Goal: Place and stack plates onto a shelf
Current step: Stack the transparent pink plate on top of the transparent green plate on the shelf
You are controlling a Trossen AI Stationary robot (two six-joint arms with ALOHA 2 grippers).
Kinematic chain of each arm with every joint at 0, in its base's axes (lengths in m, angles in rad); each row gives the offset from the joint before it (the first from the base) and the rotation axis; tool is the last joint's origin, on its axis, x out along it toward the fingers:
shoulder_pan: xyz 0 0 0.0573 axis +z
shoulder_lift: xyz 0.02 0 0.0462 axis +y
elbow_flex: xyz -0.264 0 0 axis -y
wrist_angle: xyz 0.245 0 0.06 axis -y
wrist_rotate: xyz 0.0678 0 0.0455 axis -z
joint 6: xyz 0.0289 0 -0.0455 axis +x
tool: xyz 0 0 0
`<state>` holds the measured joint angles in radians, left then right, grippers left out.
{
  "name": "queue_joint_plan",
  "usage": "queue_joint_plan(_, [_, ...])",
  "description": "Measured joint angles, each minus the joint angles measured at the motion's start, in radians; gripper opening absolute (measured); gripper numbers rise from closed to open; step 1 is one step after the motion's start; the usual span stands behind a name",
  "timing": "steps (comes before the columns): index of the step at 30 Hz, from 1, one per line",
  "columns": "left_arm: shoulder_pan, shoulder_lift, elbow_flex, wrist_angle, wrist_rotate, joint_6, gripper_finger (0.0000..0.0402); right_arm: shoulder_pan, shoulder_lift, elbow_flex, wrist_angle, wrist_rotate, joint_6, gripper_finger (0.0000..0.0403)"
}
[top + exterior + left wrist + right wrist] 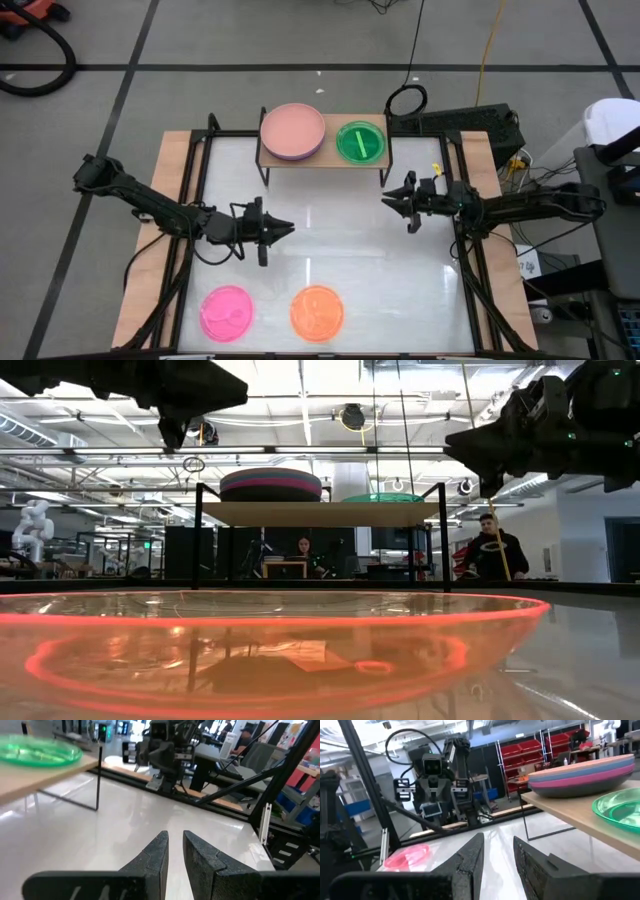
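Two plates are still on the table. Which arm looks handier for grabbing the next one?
Probably the left. Its gripper is closer to the pink plate and orange plate, while the right gripper sits beside the shelf, farther from both.

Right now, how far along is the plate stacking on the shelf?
Done: a stack of large plates and a green plate sit on the shelf. In hand: nothing; left gripper and right gripper hover empty. Left: pink plate and orange plate on the table.
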<state>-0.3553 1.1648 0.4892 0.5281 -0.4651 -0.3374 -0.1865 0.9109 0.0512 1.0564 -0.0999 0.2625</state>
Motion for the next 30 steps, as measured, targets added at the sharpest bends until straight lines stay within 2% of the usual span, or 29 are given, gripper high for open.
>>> queue_joint_plan(2, [0.001, 0.000, 0.000, -0.019, -0.003, -0.027, 0.0062, 0.006, 0.000, -0.002, -0.008, 0.000, -0.015, 0.0091])
queue_joint_plan(4, [0.005, 0.000, 0.000, -0.049, -0.050, -0.032, 0.0062, 0.006, 0.000, -0.002, -0.009, -0.006, -0.013, 0.0091])
queue_joint_plan(7, [0.023, 0.000, 0.038, -0.172, -0.068, -0.057, 0.0062, 0.006, -0.003, -0.002, -0.009, -0.009, -0.002, 0.0091])
queue_joint_plan(13, [0.062, 0.000, 0.296, -0.726, 0.027, -0.145, 0.0062, 0.006, -0.003, -0.003, 0.003, -0.035, 0.015, 0.0091])
queue_joint_plan(19, [0.089, -0.001, 0.521, -1.145, 0.130, -0.119, 0.0062, 0.006, -0.003, -0.004, 0.017, -0.035, 0.053, 0.0091])
queue_joint_plan(21, [0.098, -0.002, 0.535, -1.234, 0.174, -0.140, 0.0062, 0.006, -0.003, -0.004, 0.017, -0.035, 0.064, 0.0091])
queue_joint_plan(25, [0.110, -0.001, 0.493, -1.360, 0.341, -0.211, 0.0062, 0.011, -0.003, -0.004, 0.017, -0.035, 0.079, 0.0091])
queue_joint_plan(30, [0.098, 0.000, 0.382, -1.351, 0.483, -0.251, 0.0062, 0.036, -0.003, -0.005, 0.017, -0.034, 0.082, 0.0091])
